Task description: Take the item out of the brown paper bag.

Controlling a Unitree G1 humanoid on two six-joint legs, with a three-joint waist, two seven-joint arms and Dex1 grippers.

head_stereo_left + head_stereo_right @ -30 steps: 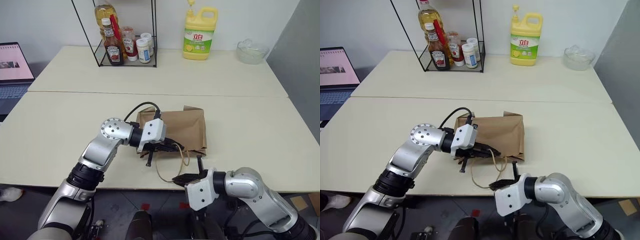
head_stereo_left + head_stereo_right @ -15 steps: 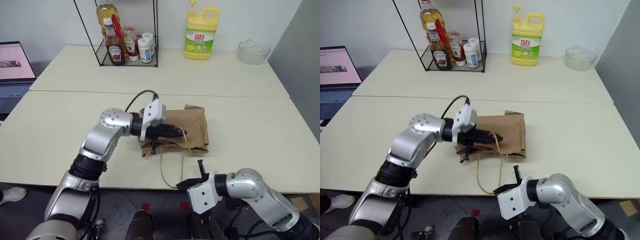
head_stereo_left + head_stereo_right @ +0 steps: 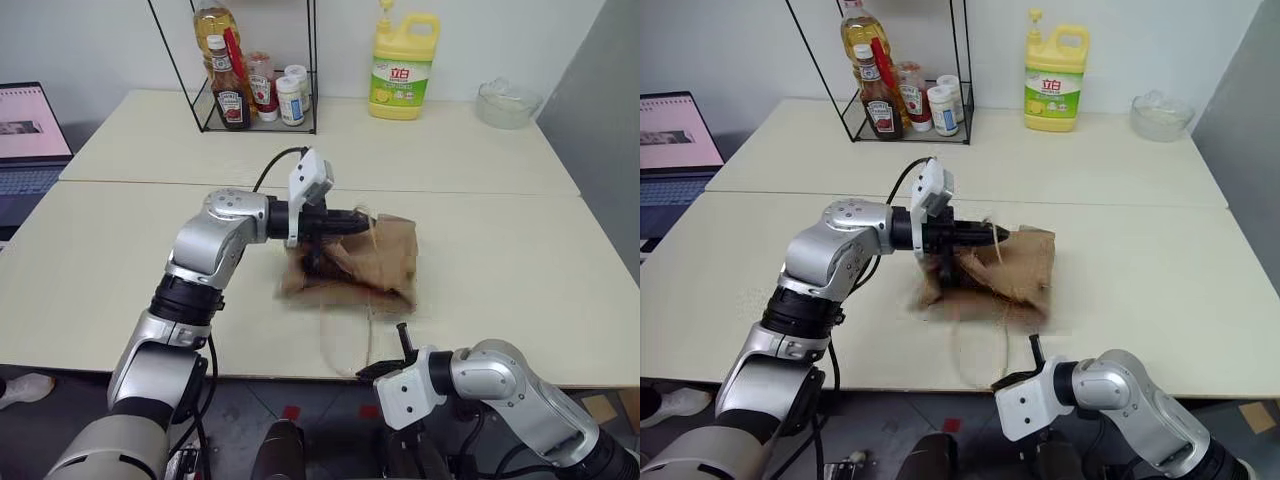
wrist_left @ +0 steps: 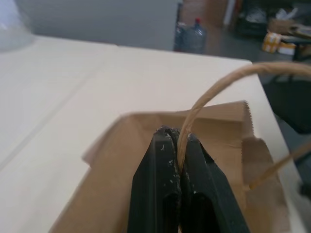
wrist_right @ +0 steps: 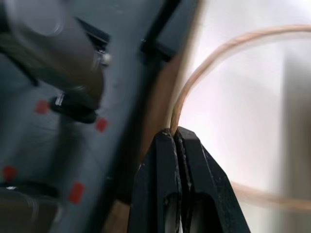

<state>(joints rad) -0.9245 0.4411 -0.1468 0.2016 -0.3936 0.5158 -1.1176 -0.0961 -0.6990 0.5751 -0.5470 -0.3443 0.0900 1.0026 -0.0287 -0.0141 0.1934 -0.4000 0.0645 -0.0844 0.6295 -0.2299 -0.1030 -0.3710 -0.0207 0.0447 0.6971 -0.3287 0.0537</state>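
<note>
Brown paper bag (image 3: 365, 262) lies crumpled on near table (image 3: 520, 250), mouth end toward front edge, partly lifted. Item not seen; cannot tell whether inside. Left gripper (image 4: 175, 141) above bag, fingers clenched on one tan cord handle (image 4: 214, 90). Second handle loop (image 3: 345, 340) trails past table's front edge to right gripper (image 5: 173, 136), fingers pinched tight on that cord. Far table: wire rack (image 3: 255, 95) with sauce bottles, yellow detergent jug (image 3: 402, 68), glass bowl (image 3: 505, 103). Laptop (image 3: 30, 135) at far left.

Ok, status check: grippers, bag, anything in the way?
Left gripper shut on one cord handle, right gripper shut on the other handle. Brown paper bag lifted at its mouth, on the table. Item unseen. Nothing blocking.
</note>
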